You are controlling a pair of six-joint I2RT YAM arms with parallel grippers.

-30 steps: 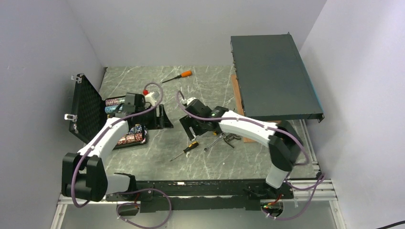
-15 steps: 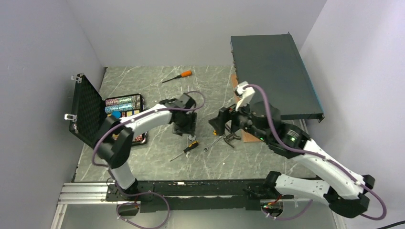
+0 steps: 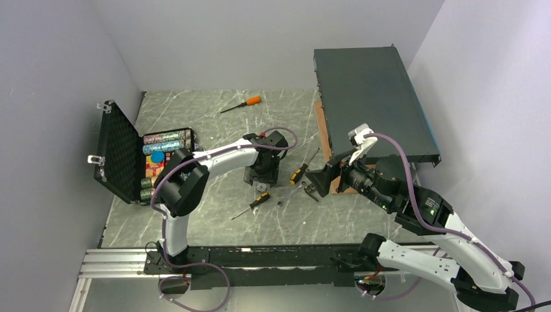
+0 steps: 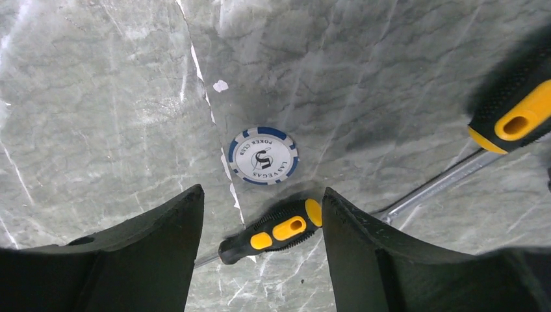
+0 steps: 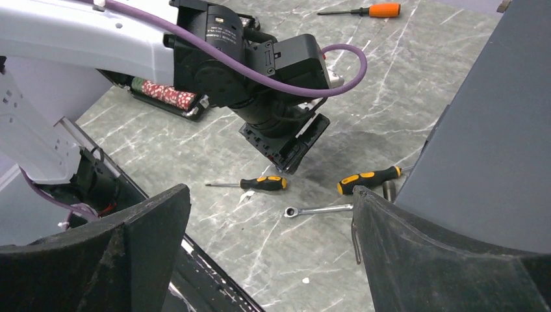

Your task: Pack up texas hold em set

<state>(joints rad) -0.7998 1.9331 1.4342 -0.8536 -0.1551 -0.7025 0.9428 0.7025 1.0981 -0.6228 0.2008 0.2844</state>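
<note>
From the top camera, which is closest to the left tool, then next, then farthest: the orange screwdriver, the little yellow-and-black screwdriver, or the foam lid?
1. little yellow-and-black screwdriver: just beside the left tool, on the arm-base side.
2. orange screwdriver: near the back wall.
3. foam lid: far left, standing open.

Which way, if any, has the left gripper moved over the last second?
Yes: the left gripper swung rightward, away from the black case, to the yellow-handled screwdrivers.

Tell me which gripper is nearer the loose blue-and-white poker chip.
Left. The left gripper hangs open right above the poker chip; the right gripper is off to its right, near the rack box.
</note>
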